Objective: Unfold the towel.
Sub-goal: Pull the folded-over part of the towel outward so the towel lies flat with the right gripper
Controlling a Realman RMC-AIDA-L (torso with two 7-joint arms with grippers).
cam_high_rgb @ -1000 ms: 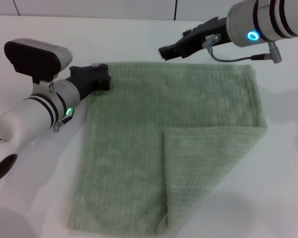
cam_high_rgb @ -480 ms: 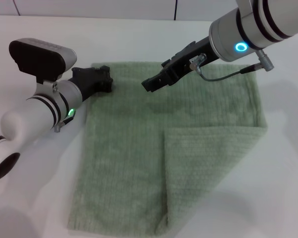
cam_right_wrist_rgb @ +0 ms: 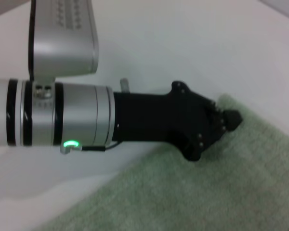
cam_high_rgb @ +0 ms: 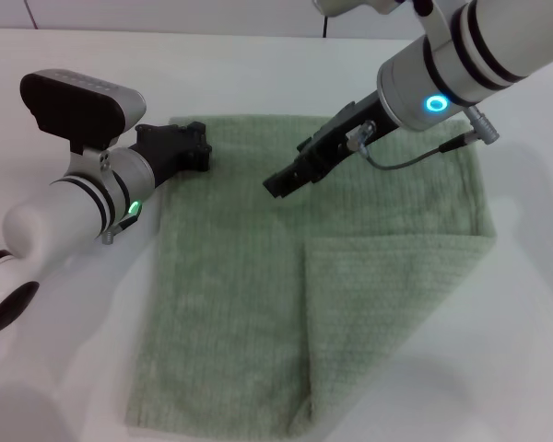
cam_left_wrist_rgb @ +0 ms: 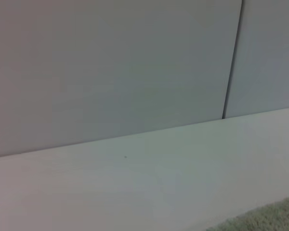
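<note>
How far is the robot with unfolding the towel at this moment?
Mostly done: the towel lies nearly flat on the white table. In hand: the left hand sits at its far left corner, and the right hand hovers above the far middle. Left: one flap on the near right side lies folded over and must be opened out.

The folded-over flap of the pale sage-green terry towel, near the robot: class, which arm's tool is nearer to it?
Right. The right tool hangs over the middle of the pale sage-green terry towel, just beyond the folded flap. The left tool sits at the towel's far left corner, farther from the flap.
</note>
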